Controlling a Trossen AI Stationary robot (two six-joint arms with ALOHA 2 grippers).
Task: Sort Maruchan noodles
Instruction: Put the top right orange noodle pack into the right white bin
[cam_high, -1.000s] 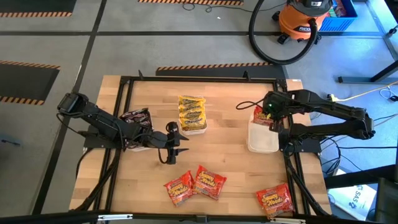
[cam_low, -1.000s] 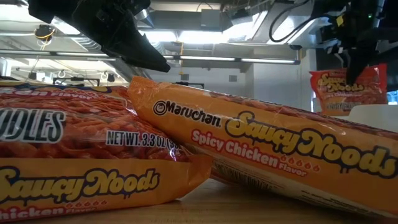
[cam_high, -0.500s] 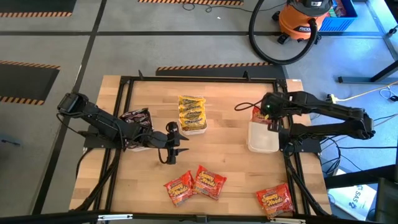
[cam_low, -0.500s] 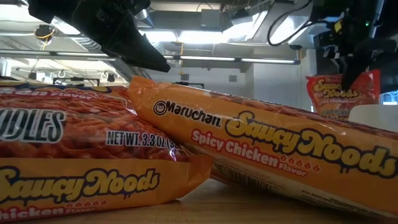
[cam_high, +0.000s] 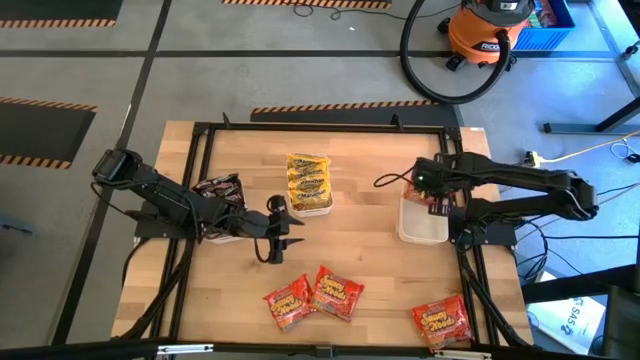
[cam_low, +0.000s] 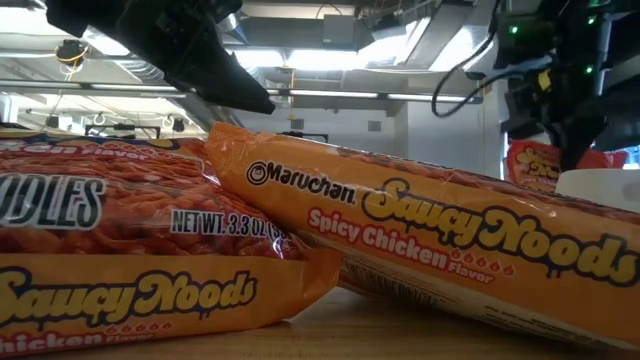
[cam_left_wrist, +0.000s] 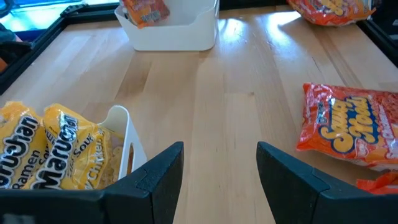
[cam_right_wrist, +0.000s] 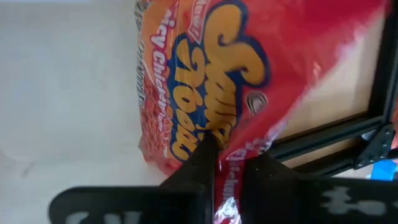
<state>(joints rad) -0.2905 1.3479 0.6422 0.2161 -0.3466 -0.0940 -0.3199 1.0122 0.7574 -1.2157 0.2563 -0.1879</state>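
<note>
My right gripper (cam_high: 432, 196) is shut on a red-orange noodle packet (cam_right_wrist: 205, 74) and holds it over the white tray (cam_high: 422, 228) at the table's right side. In the low view the packet (cam_low: 535, 165) dips behind the tray's rim (cam_low: 600, 185). My left gripper (cam_high: 276, 226) hovers open near the table's middle, nothing between its fingers (cam_left_wrist: 221, 168). Three more red-orange packets (cam_high: 290, 303) (cam_high: 338, 292) (cam_high: 442, 322) lie flat near the front edge. My right gripper pinches the red-orange packet's crinkled end edge (cam_right_wrist: 227, 149) between its two fingers. The fingers come from above, pointing steeply down. The packet hangs below them into the white tray; whether its lower end touches the tray's floor, I cannot tell.
A white tray (cam_high: 310, 207) full of yellow packets (cam_high: 308, 178) stands at the far middle. Another tray with dark packets (cam_high: 218, 187) sits at the left under my left arm. A black frame (cam_high: 320, 127) rims the table. Bare wood lies between the trays.
My right gripper has sunk toward the white tray, still shut on the red-orange packet, and has tipped a little. The packet has come down with it and now hangs partly behind the tray's rim.
</note>
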